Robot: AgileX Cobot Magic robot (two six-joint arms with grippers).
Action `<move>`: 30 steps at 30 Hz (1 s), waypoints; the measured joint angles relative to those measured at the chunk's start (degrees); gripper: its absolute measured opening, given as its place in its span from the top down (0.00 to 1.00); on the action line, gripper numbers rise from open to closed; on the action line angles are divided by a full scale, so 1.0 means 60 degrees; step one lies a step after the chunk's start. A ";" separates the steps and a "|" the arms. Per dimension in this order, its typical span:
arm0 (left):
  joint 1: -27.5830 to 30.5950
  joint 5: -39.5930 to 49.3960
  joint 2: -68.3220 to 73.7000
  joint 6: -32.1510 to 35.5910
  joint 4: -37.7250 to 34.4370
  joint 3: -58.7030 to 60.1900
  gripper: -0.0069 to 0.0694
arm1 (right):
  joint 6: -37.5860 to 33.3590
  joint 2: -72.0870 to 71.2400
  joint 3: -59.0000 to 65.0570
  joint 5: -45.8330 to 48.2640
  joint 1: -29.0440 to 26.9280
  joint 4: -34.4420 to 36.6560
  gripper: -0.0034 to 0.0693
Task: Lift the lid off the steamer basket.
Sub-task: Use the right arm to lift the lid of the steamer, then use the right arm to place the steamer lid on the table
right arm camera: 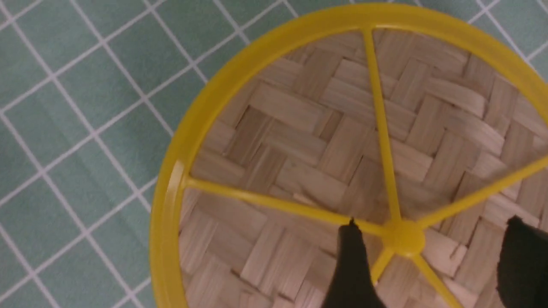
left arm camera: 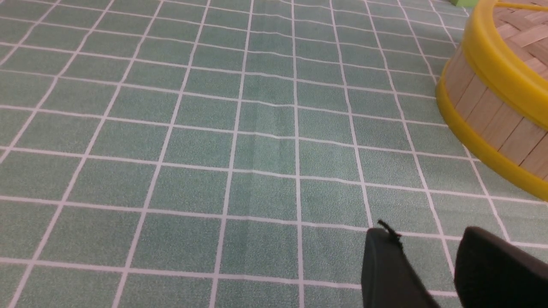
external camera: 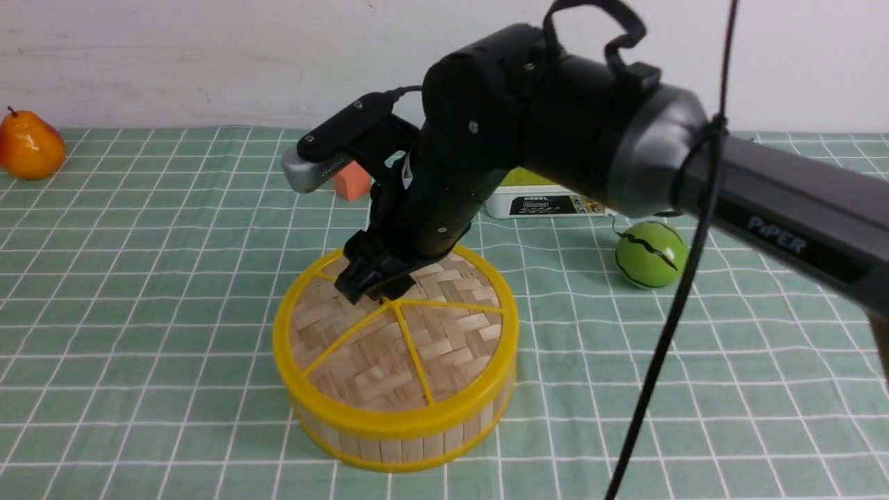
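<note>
The lid [external camera: 417,347], woven pale bamboo with a yellow rim and yellow spokes, lies on the steamer basket [external camera: 389,444] at the middle of the checked cloth. My right gripper [external camera: 371,285] hangs just above the lid's centre. In the right wrist view it [right arm camera: 432,224] is open, with a finger on each side of the yellow knob [right arm camera: 402,239] and not closed on it. My left gripper [left arm camera: 426,233] is open and empty low over bare cloth. The basket wall [left arm camera: 483,119] lies off to its side. The left arm is out of the front view.
An orange pear [external camera: 29,146] sits at the far left. A small orange block [external camera: 352,182] and a white box with a green lid [external camera: 542,201] lie behind the basket, partly hidden by the right arm. A green ball [external camera: 651,254] is to the right.
</note>
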 joint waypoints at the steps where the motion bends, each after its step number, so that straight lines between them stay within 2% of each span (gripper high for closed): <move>1: 0.0000 0.0000 0.0000 0.0000 0.0000 0.0000 0.60 | 0.0031 0.0159 0.0000 -0.0176 0.0000 -0.0018 0.39; 7: 0.0000 0.0000 0.0000 0.0000 0.0000 0.0000 0.60 | 0.0050 0.0552 -0.0004 -0.0438 0.0000 -0.0163 0.51; 9: 0.0000 0.0000 0.0000 0.0000 0.0000 0.0000 0.60 | 0.0050 0.0660 -0.0004 -0.0438 -0.0009 -0.0227 0.61; 11: 0.0000 0.0000 0.0000 0.0000 0.0000 0.0000 0.60 | 0.0050 0.0683 -0.0004 -0.0415 -0.0009 -0.0226 0.64; 12: 0.0000 0.0000 0.0000 0.0000 0.0000 0.0000 0.60 | 0.0050 0.0694 -0.0013 -0.0386 -0.0009 -0.0235 0.71; 17: 0.0000 0.0000 0.0000 0.0000 0.0000 0.0000 0.60 | 0.0050 0.0694 -0.0035 -0.0334 -0.0016 -0.0237 0.83; 23: 0.0000 0.0000 0.0000 0.0000 0.0000 0.0000 0.60 | 0.0053 0.0592 -0.0082 -0.0054 -0.0016 -0.0272 0.84; 30: 0.0000 0.0000 0.0000 0.0000 0.0000 0.0000 0.60 | -0.0031 -0.1326 -0.0354 0.2011 -0.0007 -0.1404 0.84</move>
